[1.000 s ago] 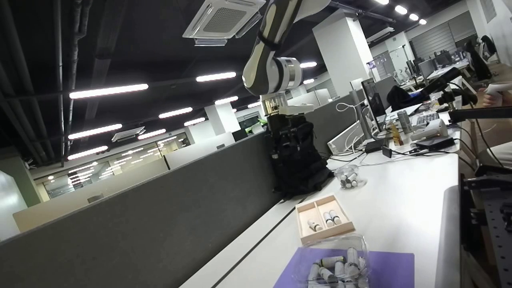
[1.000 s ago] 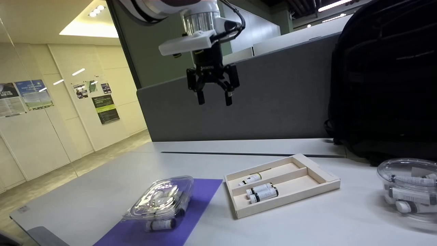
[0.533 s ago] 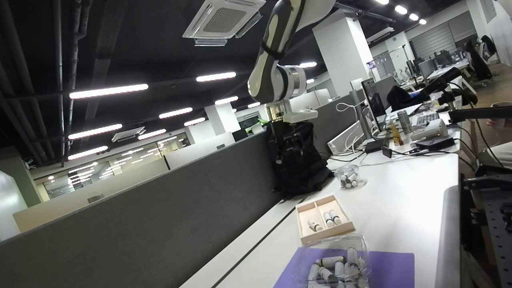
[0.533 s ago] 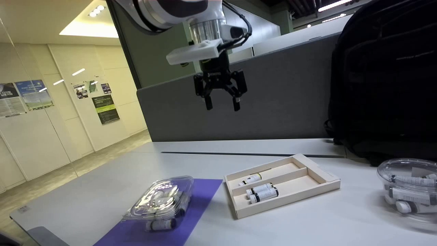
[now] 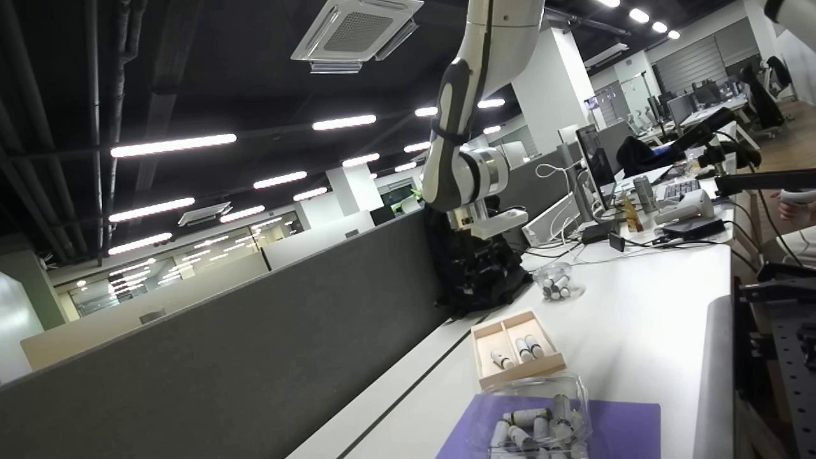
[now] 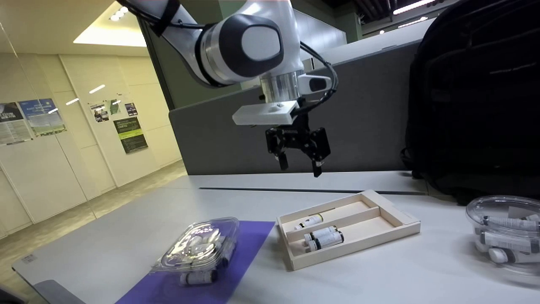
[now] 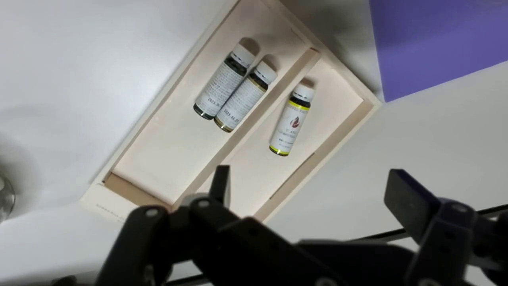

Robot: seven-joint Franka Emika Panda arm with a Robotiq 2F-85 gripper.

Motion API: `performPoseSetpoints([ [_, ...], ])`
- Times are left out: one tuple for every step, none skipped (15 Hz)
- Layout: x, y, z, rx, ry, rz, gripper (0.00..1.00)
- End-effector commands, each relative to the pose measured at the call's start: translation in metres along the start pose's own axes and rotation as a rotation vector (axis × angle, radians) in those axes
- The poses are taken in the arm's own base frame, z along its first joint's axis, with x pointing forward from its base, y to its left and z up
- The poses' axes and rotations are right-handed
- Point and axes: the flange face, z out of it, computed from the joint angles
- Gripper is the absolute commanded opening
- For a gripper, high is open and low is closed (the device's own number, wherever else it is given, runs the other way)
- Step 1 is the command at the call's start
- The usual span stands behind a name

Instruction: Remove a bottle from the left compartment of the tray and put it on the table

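The tan tray (image 6: pixel 358 248) lies on the white table (image 6: pixel 147 223) and shows in both exterior views (image 5: pixel 523 371). A divider splits it into two compartments. One bottle (image 7: pixel 291 123) with a white cap and yellow-edged label lies alone in one compartment; it also shows in an exterior view (image 6: pixel 310 221). Two white-labelled bottles (image 7: pixel 221 85) lie side by side in the other compartment (image 6: pixel 327 241). My gripper (image 6: pixel 300 166) is open and empty, above and behind the tray. In the wrist view its fingers (image 7: pixel 311 182) are wide apart, below the lone bottle in the picture.
A clear plastic box (image 6: pixel 198 249) with several bottles stands on a purple mat (image 6: pixel 257 236) beside the tray. A round clear tub (image 6: pixel 506 236) of bottles is on the tray's other side. A black backpack (image 6: pixel 476 105) leans against the grey partition (image 6: pixel 358 139) behind.
My open gripper has come down and moved right in both exterior views, closer to the tray. The tray and bottles have not moved.
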Motion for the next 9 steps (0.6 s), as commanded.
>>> performPoseSetpoints([
  [0.002,-0.005,0.023,-0.011,-0.029,0.066,1.00],
  [0.002,-0.008,0.029,-0.010,-0.041,0.067,1.00],
  [0.002,-0.009,0.037,-0.010,-0.054,0.077,1.00],
  [0.002,-0.008,0.041,-0.010,-0.076,0.081,1.00],
  [-0.005,-0.006,0.037,-0.003,-0.058,0.043,1.00],
  [-0.005,-0.007,0.042,-0.004,-0.065,0.045,1.00],
  [-0.005,-0.007,0.045,-0.004,-0.069,0.047,1.00],
  [-0.005,-0.007,0.046,-0.005,-0.071,0.048,1.00],
  [-0.005,-0.007,0.046,-0.005,-0.071,0.050,1.00],
])
